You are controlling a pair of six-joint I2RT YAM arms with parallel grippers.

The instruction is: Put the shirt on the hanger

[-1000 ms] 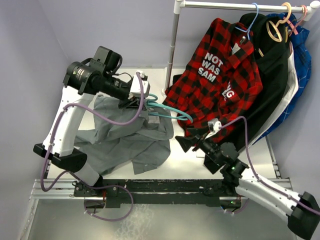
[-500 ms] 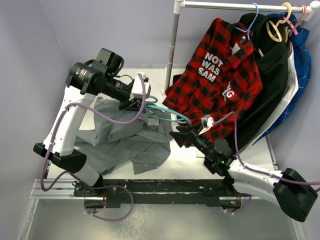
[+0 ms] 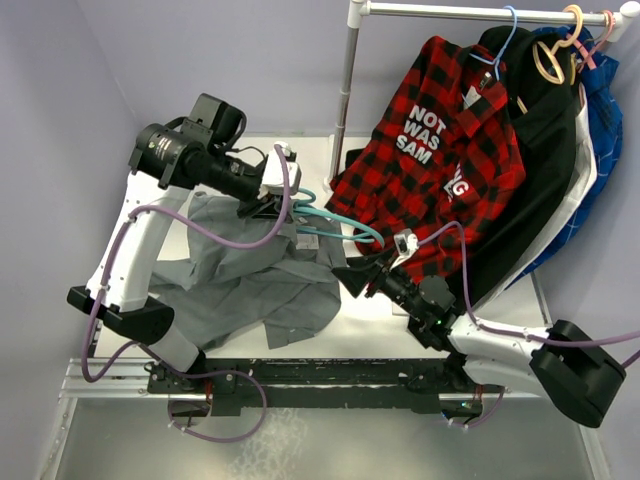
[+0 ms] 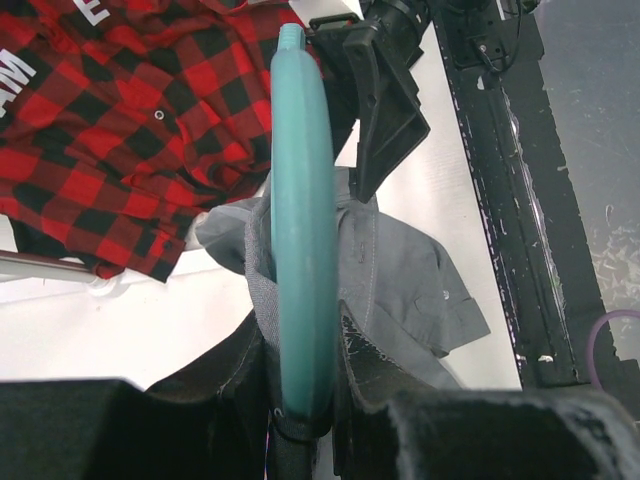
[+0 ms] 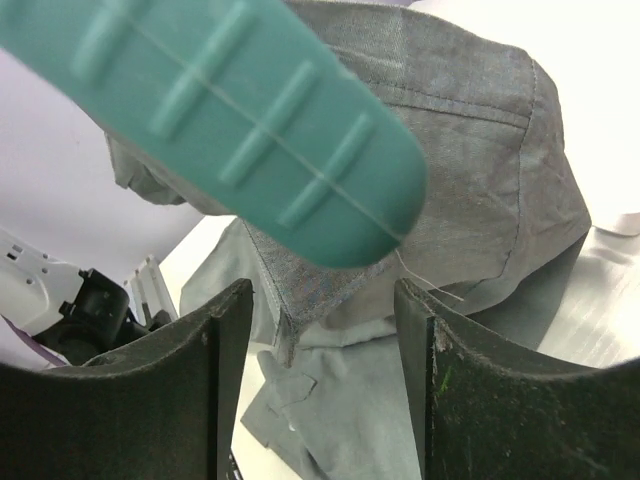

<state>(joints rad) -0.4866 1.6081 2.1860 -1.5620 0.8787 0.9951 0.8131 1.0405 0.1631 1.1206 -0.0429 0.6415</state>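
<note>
The grey shirt (image 3: pixel 250 285) lies bunched on the white table, one part draped over the teal hanger (image 3: pixel 335 222). My left gripper (image 3: pixel 268 205) is shut on the hanger near its hook and holds it above the table. In the left wrist view the hanger (image 4: pixel 303 230) runs edge-on away from the fingers, with grey cloth (image 4: pixel 400 280) hanging on it. My right gripper (image 3: pixel 352 278) is open at the hanger's right end. In the right wrist view the hanger's tip (image 5: pixel 250 120) is just above the open jaws, and a fold of the shirt (image 5: pixel 330 290) lies between them.
A rail at the back right carries a red-and-black plaid shirt (image 3: pixel 430 160) on a light-blue hanger, dark and blue garments (image 3: pixel 560 160), and tan and pink hangers (image 3: pixel 575 40). The rail's white post (image 3: pixel 347 90) stands behind the hanger. The black base rail (image 3: pixel 330 385) runs along the near edge.
My right gripper has moved left and forward to the hanger's right end and the shirt's edge. The left gripper and the hanger have stayed almost still.
</note>
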